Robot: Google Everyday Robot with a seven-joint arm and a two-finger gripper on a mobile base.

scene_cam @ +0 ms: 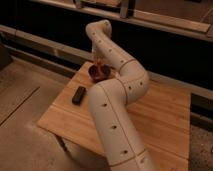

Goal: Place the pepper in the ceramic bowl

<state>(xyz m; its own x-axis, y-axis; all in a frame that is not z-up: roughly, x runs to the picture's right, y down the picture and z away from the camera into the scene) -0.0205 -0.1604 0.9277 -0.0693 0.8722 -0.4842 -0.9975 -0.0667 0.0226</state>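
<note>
Black block (79,94) lying flat on wooden table (165,115), near left edge; grey floor (20,110) below.

Wooden table (167,117) of pale planks laid side by side, seen from above and at an angle; one leg (63,145) visible under the near left corner; speckled grey floor (22,125) to the left, crossed by a thin dark seam (21,104); behind the table, a dark wall (170,52) with a pale horizontal rail (40,47) running low along it; higher up, a second pale ledge (165,21) with upright posts; dim, warm lighting throughout, brightest on the tabletop.
</note>
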